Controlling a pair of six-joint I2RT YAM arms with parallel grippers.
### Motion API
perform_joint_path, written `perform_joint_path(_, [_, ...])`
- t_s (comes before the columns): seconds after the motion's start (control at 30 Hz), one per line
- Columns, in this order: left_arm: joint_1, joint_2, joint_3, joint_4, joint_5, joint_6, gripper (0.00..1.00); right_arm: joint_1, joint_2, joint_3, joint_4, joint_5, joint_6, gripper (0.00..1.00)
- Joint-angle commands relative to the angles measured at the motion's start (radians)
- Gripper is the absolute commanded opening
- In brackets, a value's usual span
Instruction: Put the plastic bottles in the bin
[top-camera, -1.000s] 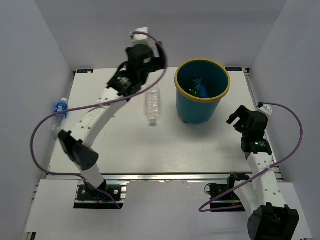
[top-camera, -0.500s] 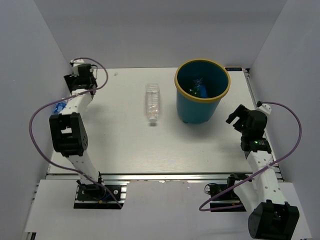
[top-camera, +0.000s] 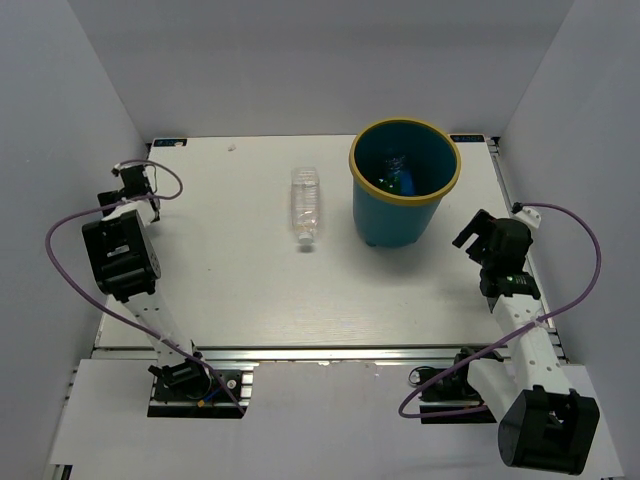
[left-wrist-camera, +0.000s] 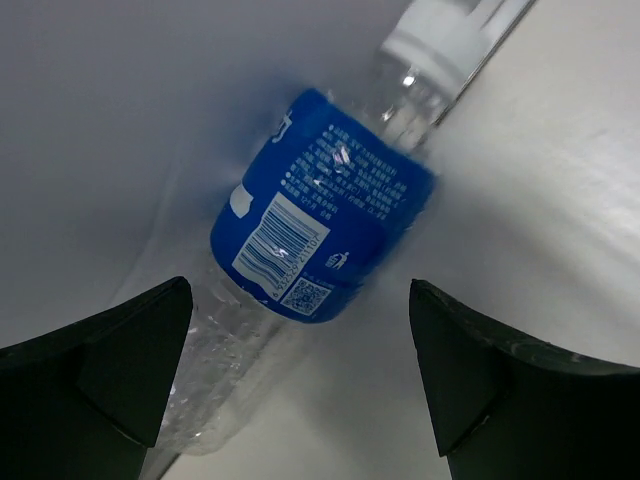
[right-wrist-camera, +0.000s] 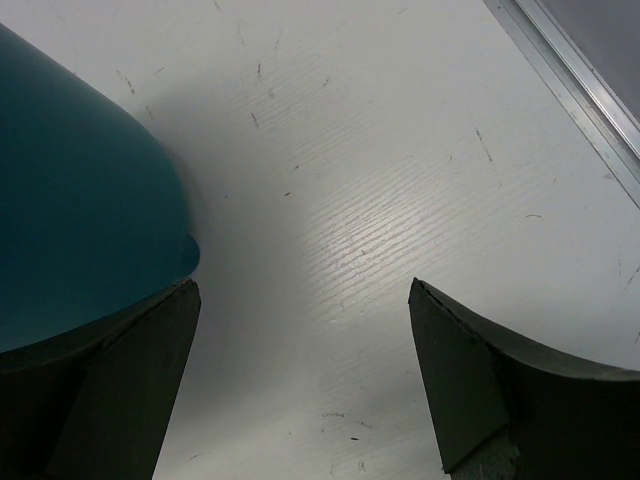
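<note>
A clear bottle with a blue label (left-wrist-camera: 320, 210) lies along the left wall, seen close in the left wrist view. My left gripper (left-wrist-camera: 300, 290) is open just above it, one finger on each side, not touching. In the top view my left gripper (top-camera: 130, 187) is at the table's far left edge and the arm hides that bottle. A larger clear bottle (top-camera: 305, 205) lies in the middle back of the table. The teal bin (top-camera: 400, 215) with a yellow rim stands at the back right, with bottles inside (top-camera: 393, 178). My right gripper (top-camera: 470, 232) is open and empty, just right of the bin's base (right-wrist-camera: 80, 200).
Grey walls close in the table on the left, back and right. A metal rail (right-wrist-camera: 575, 85) runs along the right table edge. My folded left arm (top-camera: 120, 255) stands over the left edge, with its purple cable looping beside it.
My left arm swung from the back centre near the bin to the far left edge and came down over the blue-label bottle. The right arm barely moved.
</note>
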Motion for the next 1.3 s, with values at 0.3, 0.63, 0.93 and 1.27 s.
perform_joint_path(0.3, [0.05,0.09,0.051,0.044,-0.185,0.012,0.98,-0.006,0.017,0.021,0.07,-0.013,-0.018,0.89])
perform_joint_path(0.63, [0.048,0.146,0.088,-0.023,-0.168,-0.055,0.62,-0.006,0.02,0.025,0.065,-0.001,-0.018,0.89])
perform_joint_path(0.93, [0.047,0.017,0.118,-0.097,-0.07,-0.198,0.2,-0.006,-0.015,0.021,0.059,-0.005,-0.017,0.89])
perform_joint_path(1.27, [-0.174,-0.333,0.108,-0.059,0.564,-0.38,0.17,-0.006,-0.121,0.077,-0.093,0.124,0.0,0.89])
